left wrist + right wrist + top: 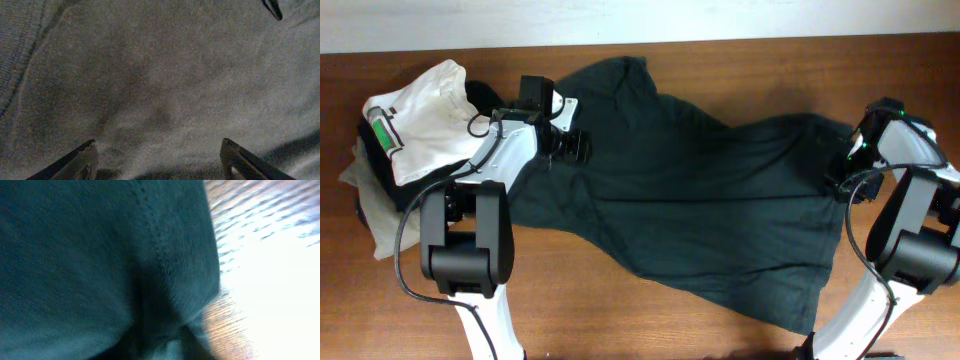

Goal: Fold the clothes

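The left gripper (157, 145), jaws wide apart, hangs over the T-shirt (700, 210) near its upper left edge. The right gripper (842, 182) sits at the T-shirt's right hem (160, 255); whether it grips, I cannot tell. The T-shirt sprawls crooked, so it is likely best to pinch both edges and pull taut first. A white shirt (425, 110) just left of it could snag.

White shirt pile (425, 112) left of left claw (578, 146); front tabletop (620, 330) free.
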### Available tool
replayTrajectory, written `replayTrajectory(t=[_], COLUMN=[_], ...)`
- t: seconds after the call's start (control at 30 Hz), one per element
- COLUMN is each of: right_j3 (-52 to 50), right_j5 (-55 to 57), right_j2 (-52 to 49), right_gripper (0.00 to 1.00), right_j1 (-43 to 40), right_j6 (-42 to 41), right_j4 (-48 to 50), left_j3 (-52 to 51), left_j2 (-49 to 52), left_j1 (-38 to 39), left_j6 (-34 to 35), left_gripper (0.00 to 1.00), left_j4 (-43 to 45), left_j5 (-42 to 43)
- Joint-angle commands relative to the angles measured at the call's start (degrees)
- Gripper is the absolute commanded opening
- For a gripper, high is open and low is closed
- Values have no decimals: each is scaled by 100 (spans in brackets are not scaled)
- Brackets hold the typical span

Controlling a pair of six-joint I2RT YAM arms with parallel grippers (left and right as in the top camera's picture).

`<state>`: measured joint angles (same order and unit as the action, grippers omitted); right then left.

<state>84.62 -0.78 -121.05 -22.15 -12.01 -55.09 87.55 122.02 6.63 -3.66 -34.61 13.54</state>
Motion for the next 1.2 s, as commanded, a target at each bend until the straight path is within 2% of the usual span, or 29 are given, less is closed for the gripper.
replayTrajectory(t=[0.0,0.03,0.07,0.1,0.13,0.2,0.23,0.27,0.3,0.33,0.4,0.43,0.5,0.57,0.63,0.7,0.73,0.8,0.83,0.87,0.93,1.0,1.03,1.07,1.1,1.17], right_j3=[-98,188,586,802,1123,1952,2651,2916,3342,3563,3609,3609,3486,2865,2068,804,293,-638,-981,-1126,-1027,-691,-352,15,490,1687], right_j5=[990,1108,691,367,216,-278,-920,-1224,-1875,-2046,-2065,-2063,-1956,-1805,-1801,-1803,-1735,-553,-470,-455,822,1176,1082,573,136,-1331], right_j2=[-308,-308,-306,-306,-299,-295,-271,-238,-133,-13,271,330,332,315,293,293,293,291,291,278,262,262,262,264,264,273], right_gripper=[6,4,4,26,57,65,65,65,65,64,65,65,65,66,66,59,55,41,31,25,22,19,24,66,74,72], right_j1=[-245,-468,-723,-793,-807,-804,-804,-802,-780,-730,-595,-544,-428,-289,-179,20,122,188,177,179,68,-223,-433,-544,-621,-636], right_j6=[-90,-90,9,289,323,323,328,328,455,481,516,516,516,514,520,514,490,-214,-201,-201,-245,-214,-142,256,280,280], right_j4=[334,350,317,295,151,-442,-1093,-1353,-1847,-2214,-2592,-2693,-2848,-2568,-2124,-1541,-1320,-726,-188,188,793,866,815,586,186,-656], left_j3=[81,81,81,79,81,81,79,79,79,79,79,79,79,81,81,122,181,435,529,654,697,697,697,697,697,695], left_j2=[-214,-214,-214,-214,-214,-214,-203,-166,-9,144,494,619,710,708,688,581,522,339,304,282,282,282,282,282,282,299], left_j1=[-13,-11,-7,9,44,151,223,273,330,339,306,245,-63,-610,-811,-855,-826,-710,-658,-551,-326,-120,-4,94,144,162], left_j6=[-76,-76,-76,-76,-76,-120,-439,-621,-658,-697,-697,-688,122,560,841,1196,1169,903,785,660,623,267,208,208,208,57], left_gripper=[78,78,78,78,78,82,81,76,49,28,2,0,0,0,0,0,4,20,23,27,35,41,45,50,54,52], left_j4=[2,4,4,4,9,52,140,249,442,483,481,481,415,348,225,282,339,393,393,393,417,444,507,608,678,835], left_j5=[66,66,66,68,68,66,39,-44,-356,-455,-459,-564,-1727,-1834,-1899,-1663,-1392,-863,-745,-638,-619,-577,-579,-579,-579,-575])
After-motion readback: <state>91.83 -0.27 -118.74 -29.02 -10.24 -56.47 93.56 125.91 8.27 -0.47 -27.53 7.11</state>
